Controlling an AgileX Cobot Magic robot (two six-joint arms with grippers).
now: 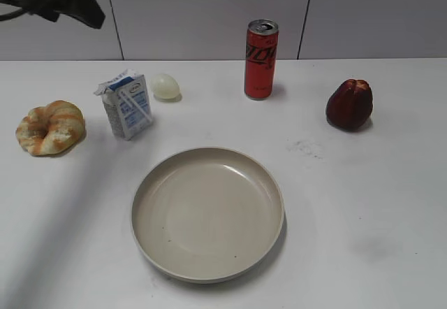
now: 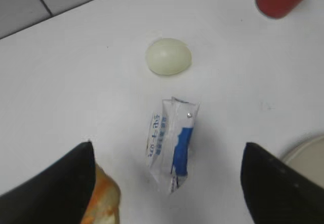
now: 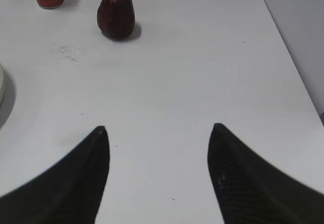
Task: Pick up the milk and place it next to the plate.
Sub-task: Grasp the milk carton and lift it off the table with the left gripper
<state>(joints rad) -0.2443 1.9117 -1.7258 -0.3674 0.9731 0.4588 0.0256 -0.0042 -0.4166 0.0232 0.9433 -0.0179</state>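
under the left gripper (image 2: 167, 153) | spread wide, tips cropped | milk (image 2: 173, 145) upright | plate (image 2: 309, 150) edge cut off

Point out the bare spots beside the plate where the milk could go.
Free: the table right of the plate, below the dark red fruit; also left of it, below the croissant. Crowded: the back left, where milk, egg and croissant cluster.

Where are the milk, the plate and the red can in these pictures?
milk (image 1: 127, 105): exterior view, front face of the carton.
plate (image 1: 207, 211): exterior view, bare middle of the dish.
red can (image 1: 261, 61): exterior view, side of the can.
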